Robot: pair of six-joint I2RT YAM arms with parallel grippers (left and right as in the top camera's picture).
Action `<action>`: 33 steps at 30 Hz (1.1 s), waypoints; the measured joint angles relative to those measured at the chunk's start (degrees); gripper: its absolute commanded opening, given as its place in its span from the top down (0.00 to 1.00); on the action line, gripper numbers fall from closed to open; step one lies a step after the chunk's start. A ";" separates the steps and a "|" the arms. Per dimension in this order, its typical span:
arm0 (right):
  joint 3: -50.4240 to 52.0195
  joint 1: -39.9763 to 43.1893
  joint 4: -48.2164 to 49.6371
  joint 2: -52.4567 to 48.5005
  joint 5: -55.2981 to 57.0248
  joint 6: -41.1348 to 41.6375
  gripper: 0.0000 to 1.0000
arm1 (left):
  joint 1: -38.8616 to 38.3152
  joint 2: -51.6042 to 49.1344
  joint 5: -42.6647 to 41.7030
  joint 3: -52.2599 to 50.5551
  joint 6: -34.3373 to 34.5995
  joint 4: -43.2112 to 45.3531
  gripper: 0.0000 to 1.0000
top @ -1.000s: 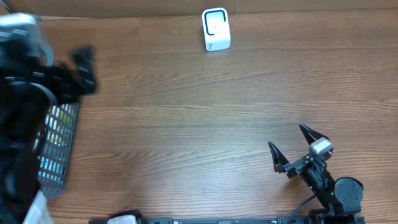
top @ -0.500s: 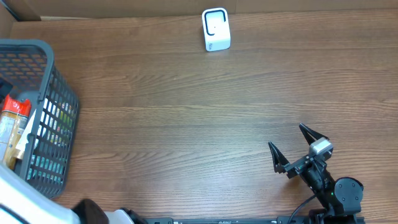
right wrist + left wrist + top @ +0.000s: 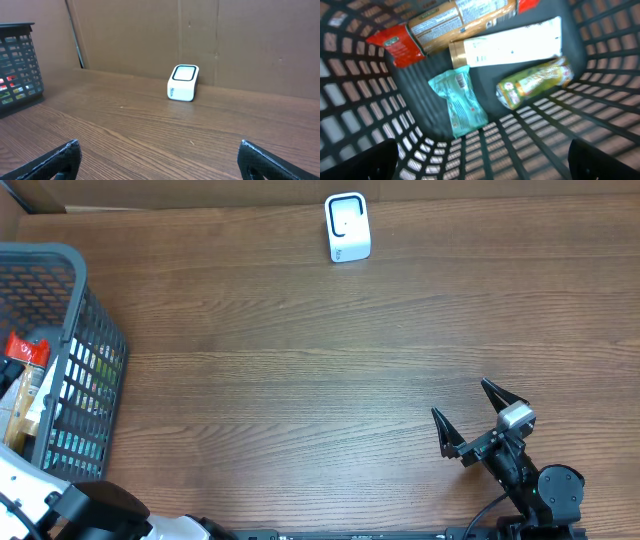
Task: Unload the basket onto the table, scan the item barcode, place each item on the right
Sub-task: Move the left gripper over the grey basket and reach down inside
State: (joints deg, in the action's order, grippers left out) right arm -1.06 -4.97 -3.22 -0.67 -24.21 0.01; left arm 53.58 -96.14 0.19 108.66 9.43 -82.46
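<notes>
Grey plastic mesh forms the basket (image 3: 95, 340) at the far left edge of the brown wooden table (image 3: 300, 380), and all the goods to be scanned lie inside it. Our left wrist view looks down into it, a little blurred. A long tan packet with red ends (image 3: 450, 22) lies along the far side. A white tube (image 3: 510, 45) with a gold cap lies just beside that packet. A teal packet (image 3: 460, 102) sits nearer the middle of the floor, and a green and yellow packet (image 3: 535, 82) lies to its right, close against the tube.

The left jaws hang above these goods, released and spread wide with nothing between them. Their dark fingers (image 3: 365, 165) show only in the bottom corners of that view. From overhead we see just part of the left arm (image 3: 70, 505), white and black, at the near-left corner beside the basket.

Farther right, the white scanner (image 3: 347, 227) stands upright at the back of the table, near the cardboard wall (image 3: 150, 30) and well apart from the basket.

At the right, close to the front edge, the right arm (image 3: 545, 490) sits low. The right jaws are released and empty, and they point across the wood towards the scanner.
</notes>
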 measured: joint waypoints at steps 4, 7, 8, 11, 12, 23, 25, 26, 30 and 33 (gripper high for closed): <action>0.00 0.00 0.00 0.00 0.00 0.02 0.00 | 0.04 -0.20 0.09 -6.71 -3.89 6.58 0.00; 0.00 0.00 0.02 -0.02 -0.02 0.00 0.00 | 0.04 -0.31 0.09 -12.04 -6.27 11.39 0.00; 0.00 0.00 0.00 0.00 0.00 0.00 0.00 | 0.04 -0.31 0.09 -13.99 -6.80 13.38 0.00; 0.00 0.00 0.00 0.00 0.00 0.02 0.00 | 0.04 -0.33 0.09 -19.21 -8.66 19.74 0.00; 0.00 0.00 0.00 0.00 0.00 0.02 0.00 | 0.04 -0.33 0.07 -20.74 -9.66 21.68 0.00; 0.00 0.00 0.02 0.00 0.02 0.00 0.00 | -3.10 -0.37 -0.94 -30.56 -28.81 40.17 0.00; 0.00 0.00 0.04 0.00 0.02 -0.02 0.00 | -3.45 -0.37 -2.73 -30.69 -33.46 40.92 0.00; 0.00 0.00 0.00 0.00 0.00 0.02 0.00 | -3.72 -0.37 -4.09 -30.69 -36.39 41.51 0.01; 0.00 0.00 0.00 -0.02 0.00 -0.04 0.00 | -4.00 -0.50 -6.60 -30.71 -44.15 42.97 0.01; 0.00 0.00 0.00 0.00 -0.02 0.00 0.00 | -4.00 -1.38 -7.34 -30.69 -48.50 43.12 0.02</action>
State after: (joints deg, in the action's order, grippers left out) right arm -1.06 -4.97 -3.22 -0.67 -24.23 0.01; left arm 49.58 -97.51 -7.16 77.97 -39.07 -39.33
